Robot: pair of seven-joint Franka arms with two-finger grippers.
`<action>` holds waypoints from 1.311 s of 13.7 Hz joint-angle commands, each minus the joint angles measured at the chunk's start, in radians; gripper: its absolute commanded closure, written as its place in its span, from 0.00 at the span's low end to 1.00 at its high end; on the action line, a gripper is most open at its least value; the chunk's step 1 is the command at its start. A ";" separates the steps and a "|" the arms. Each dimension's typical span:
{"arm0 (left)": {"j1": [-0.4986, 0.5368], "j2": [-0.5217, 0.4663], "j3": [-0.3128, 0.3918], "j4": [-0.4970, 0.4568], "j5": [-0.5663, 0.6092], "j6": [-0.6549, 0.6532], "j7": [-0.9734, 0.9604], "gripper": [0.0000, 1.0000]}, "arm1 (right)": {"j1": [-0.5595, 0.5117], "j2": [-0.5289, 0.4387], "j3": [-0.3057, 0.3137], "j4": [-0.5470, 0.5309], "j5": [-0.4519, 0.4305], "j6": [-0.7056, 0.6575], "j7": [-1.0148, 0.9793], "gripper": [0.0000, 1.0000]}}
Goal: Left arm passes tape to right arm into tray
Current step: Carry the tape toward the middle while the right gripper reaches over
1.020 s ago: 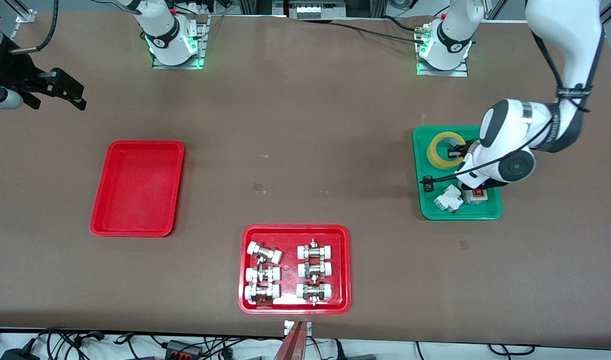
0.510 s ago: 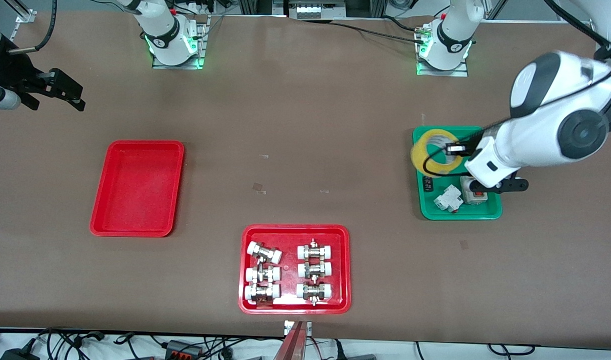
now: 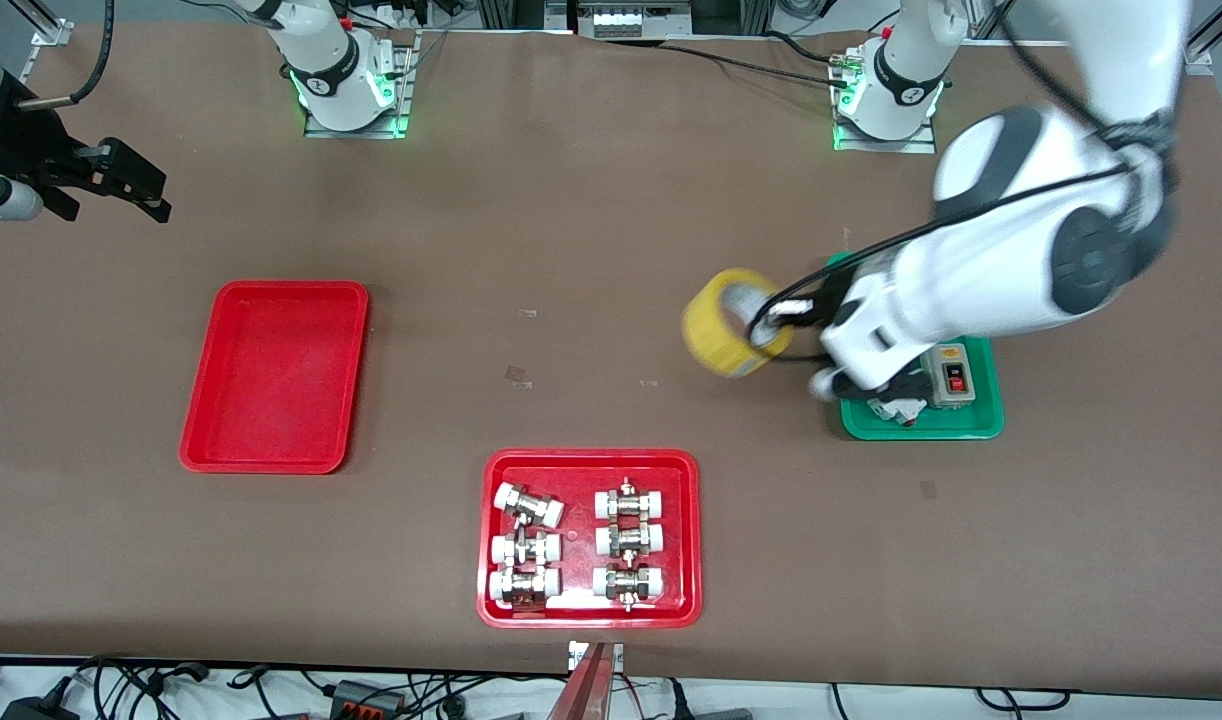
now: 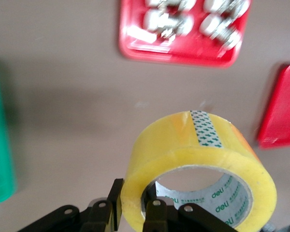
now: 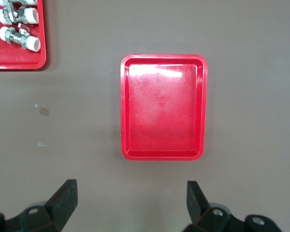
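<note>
My left gripper is shut on the tape, a yellow roll with a white core. It holds the roll in the air over the bare table beside the green tray. In the left wrist view one finger is inside the core and one outside, pinching the wall of the tape at my left gripper. The plain red tray lies empty toward the right arm's end; it also shows in the right wrist view. My right gripper is open and empty, waiting high above the table.
A green tray with a switch box lies under the left arm. A red tray of pipe fittings sits near the front edge, also in the left wrist view and the right wrist view.
My left gripper has lifted the tape out of the green tray and carried it toward the table's middle. The right arm has not moved.
</note>
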State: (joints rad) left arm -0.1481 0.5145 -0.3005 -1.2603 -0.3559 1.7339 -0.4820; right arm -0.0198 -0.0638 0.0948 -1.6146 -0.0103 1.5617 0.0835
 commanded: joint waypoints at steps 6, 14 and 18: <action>-0.229 0.206 -0.003 0.073 -0.172 0.531 -0.409 0.99 | -0.012 0.134 -0.004 0.010 0.267 -0.101 -0.194 0.00; -0.337 0.297 -0.003 0.075 -0.402 0.860 -0.586 0.99 | 0.026 0.360 0.000 0.016 0.746 0.196 -0.381 0.00; -0.337 0.312 -0.003 0.091 -0.402 0.860 -0.573 0.99 | 0.102 0.447 0.002 0.019 0.903 0.403 -0.491 0.00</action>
State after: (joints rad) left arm -0.4790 0.8010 -0.3035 -1.2266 -0.7325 2.5911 -1.0575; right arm 0.0614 0.3443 0.0970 -1.6155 0.8245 1.9083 -0.3401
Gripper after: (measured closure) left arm 0.780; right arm 0.000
